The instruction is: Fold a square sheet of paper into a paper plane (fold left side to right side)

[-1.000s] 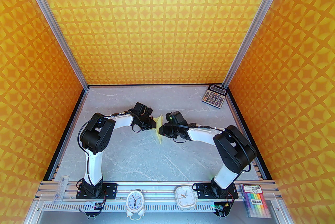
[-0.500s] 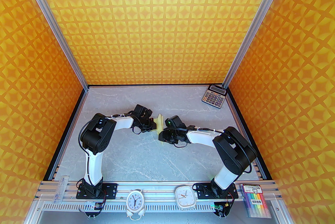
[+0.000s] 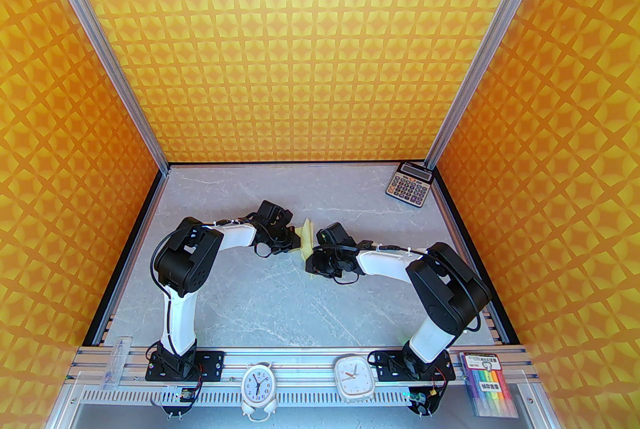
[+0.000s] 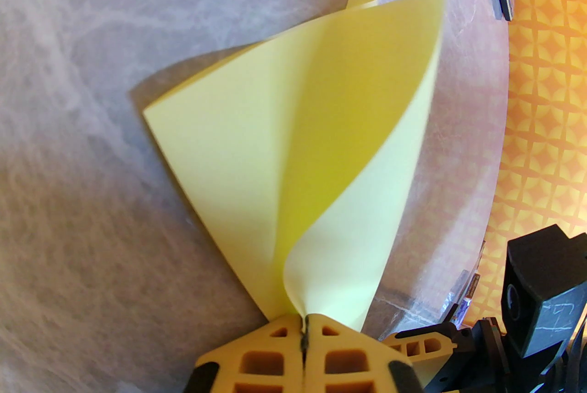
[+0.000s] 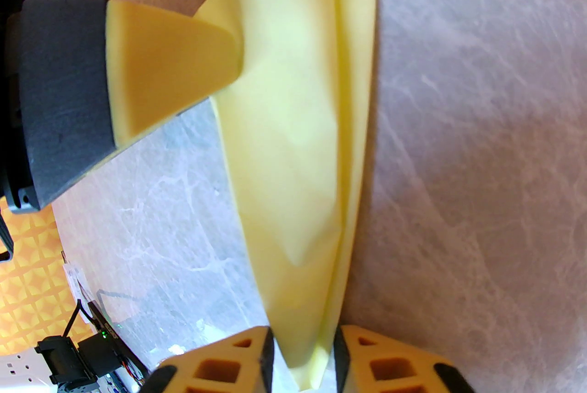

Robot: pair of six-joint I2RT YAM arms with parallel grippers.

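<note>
Overhead, two wrist close-ups on paper [image 4: 257, 130]

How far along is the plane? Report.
Done: paper creased into narrow layers. In hand: left gripper pinches it, a flap curling up; right gripper straddles its near end, jaws open. Left: likely flattening that flap and shaping wings.

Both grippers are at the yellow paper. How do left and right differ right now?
The left gripper is shut, pinching a raised, curling flap of the sheet of paper; the right gripper has jaws apart astride the sheet's narrow folded end, grip unclear. The left gripper points at the sheet's side, the right gripper along its length. Both are at the same sheet.
</note>
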